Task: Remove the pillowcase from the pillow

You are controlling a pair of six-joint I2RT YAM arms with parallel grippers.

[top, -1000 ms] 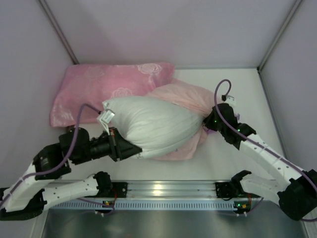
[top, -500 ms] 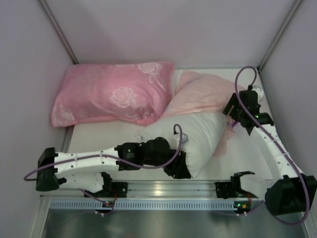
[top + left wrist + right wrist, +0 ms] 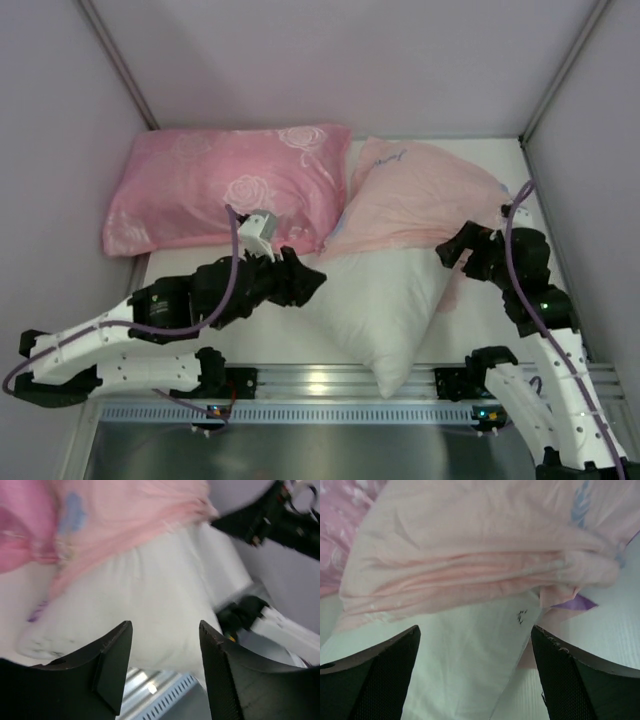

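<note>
My left gripper and right gripper both stand apart and empty. Likely reason: the pillow lies nearly bare, with the pillowcase merely draped over its far edge.

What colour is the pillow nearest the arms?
The pillow is plain white, clearest in the top external view.

White links, black joints, purple cables; left claw and right claw matte black

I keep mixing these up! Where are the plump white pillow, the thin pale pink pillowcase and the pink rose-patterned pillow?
plump white pillow (image 3: 385, 300): top view, its middle.
thin pale pink pillowcase (image 3: 420, 195): top view, its middle.
pink rose-patterned pillow (image 3: 215, 190): top view, its middle.
</note>
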